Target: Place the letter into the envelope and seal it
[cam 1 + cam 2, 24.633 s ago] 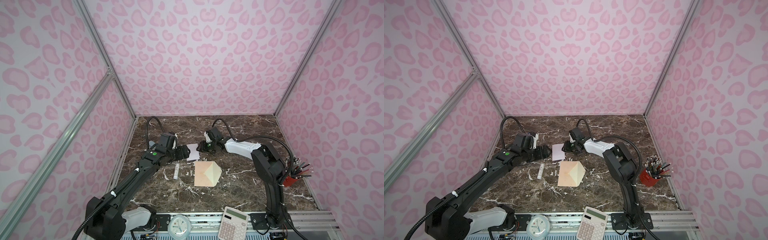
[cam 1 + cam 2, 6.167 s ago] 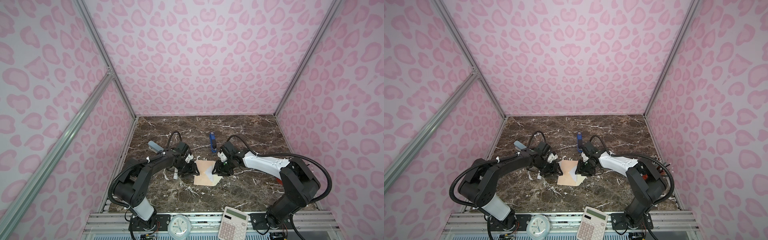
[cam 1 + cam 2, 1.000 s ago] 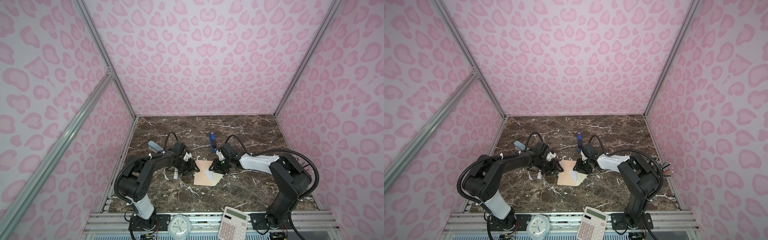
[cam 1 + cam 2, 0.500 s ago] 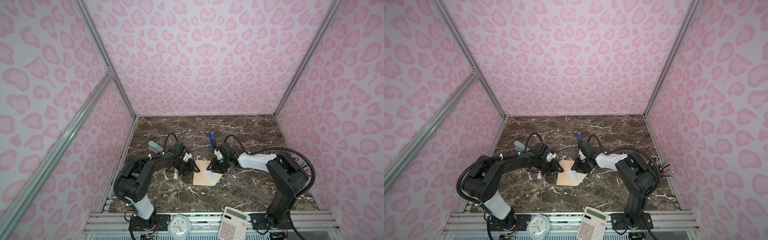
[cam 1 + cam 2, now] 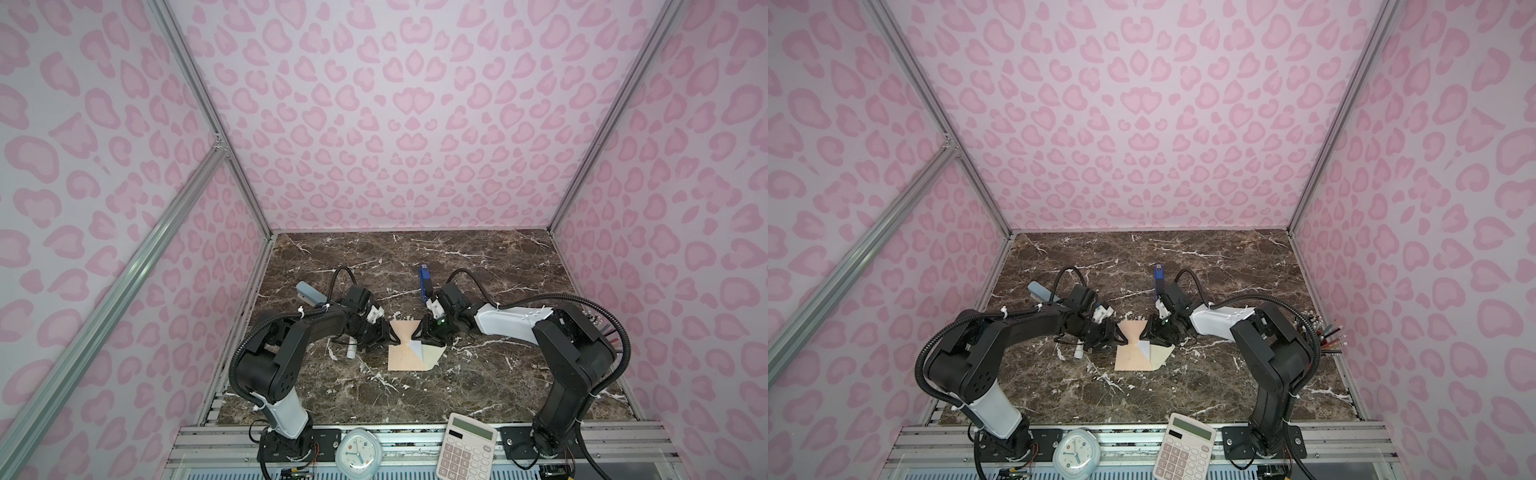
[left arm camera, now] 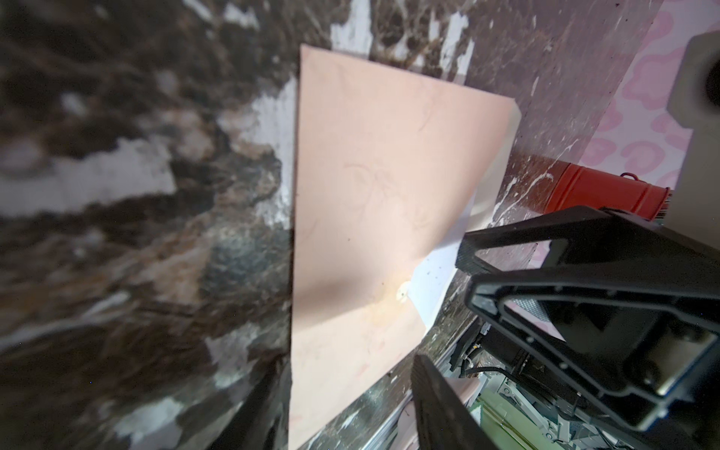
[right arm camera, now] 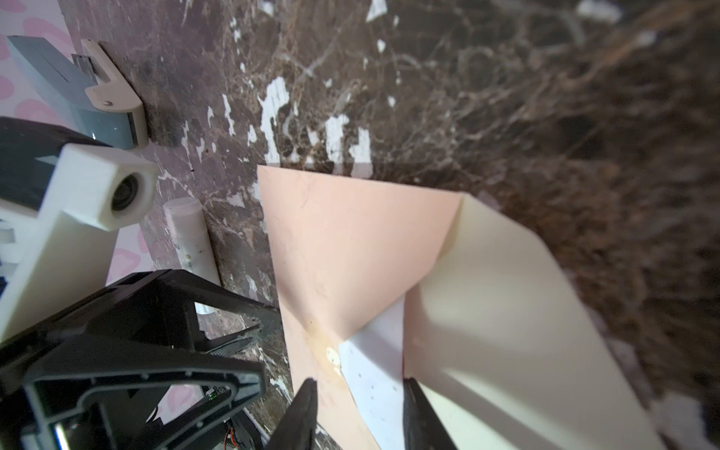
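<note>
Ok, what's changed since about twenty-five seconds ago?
The letter moved from beyond the envelope into its mouth; only a white corner shows. The left gripper and right gripper came forward to the envelope's left edge and mouth. The envelope stayed put, flap open, and the white tube too.

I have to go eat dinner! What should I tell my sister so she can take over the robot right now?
The left gripper has its jaws apart and straddles the far left edge of the envelope.
The right gripper also has its jaws apart, one tip on each side of the letter at the envelope's mouth.
The envelope lies flat mid-table, and its flap is open with the cream side up.
Done: the letter is mostly inside, with only a white corner showing.
Left: push it fully in, fold the flap over and press it shut.
</note>
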Action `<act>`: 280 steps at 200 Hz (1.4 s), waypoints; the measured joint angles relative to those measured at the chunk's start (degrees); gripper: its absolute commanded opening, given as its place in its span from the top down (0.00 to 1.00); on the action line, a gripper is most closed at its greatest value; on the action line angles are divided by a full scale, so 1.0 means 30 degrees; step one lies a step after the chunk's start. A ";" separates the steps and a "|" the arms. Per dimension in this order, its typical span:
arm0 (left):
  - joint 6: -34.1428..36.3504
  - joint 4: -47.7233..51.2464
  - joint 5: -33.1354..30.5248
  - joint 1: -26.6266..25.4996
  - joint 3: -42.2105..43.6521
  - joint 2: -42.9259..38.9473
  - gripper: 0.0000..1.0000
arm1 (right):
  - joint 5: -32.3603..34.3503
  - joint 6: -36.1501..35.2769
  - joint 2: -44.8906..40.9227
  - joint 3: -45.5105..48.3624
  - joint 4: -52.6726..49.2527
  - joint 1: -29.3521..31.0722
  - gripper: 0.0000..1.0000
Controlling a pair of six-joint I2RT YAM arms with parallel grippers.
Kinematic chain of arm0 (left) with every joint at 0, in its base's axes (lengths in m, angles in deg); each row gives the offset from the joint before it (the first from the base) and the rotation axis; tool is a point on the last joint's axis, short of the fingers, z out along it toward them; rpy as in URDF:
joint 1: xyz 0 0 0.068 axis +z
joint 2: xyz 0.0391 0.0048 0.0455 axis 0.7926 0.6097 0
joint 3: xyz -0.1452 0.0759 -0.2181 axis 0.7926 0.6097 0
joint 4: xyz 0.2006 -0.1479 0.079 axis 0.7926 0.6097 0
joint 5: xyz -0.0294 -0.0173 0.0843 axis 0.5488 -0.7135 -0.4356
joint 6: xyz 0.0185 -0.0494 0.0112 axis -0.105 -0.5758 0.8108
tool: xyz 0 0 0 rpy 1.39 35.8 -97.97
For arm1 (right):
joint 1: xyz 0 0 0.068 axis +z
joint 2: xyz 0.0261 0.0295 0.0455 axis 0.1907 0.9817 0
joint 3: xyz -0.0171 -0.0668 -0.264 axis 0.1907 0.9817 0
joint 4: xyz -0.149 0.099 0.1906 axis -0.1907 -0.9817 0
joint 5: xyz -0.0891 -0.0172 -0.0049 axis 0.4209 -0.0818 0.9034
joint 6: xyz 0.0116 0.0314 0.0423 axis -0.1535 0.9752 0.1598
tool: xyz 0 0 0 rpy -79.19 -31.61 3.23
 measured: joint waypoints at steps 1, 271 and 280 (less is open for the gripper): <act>0.0000 0.0000 0.0000 0.0000 0.0000 0.0000 0.47 | -0.0007 0.0007 0.0000 0.0000 0.0000 0.0000 0.61; 0.0007 0.2091 -0.2157 0.0146 -0.0962 -0.2659 0.38 | 0.3461 -0.3810 -0.3861 -0.2980 -0.7512 -0.1705 0.29; 0.0007 0.2229 -0.2157 0.0146 -0.1049 -0.2616 0.38 | 0.3461 -0.3832 -0.4182 -0.2718 -0.7446 -0.1974 0.30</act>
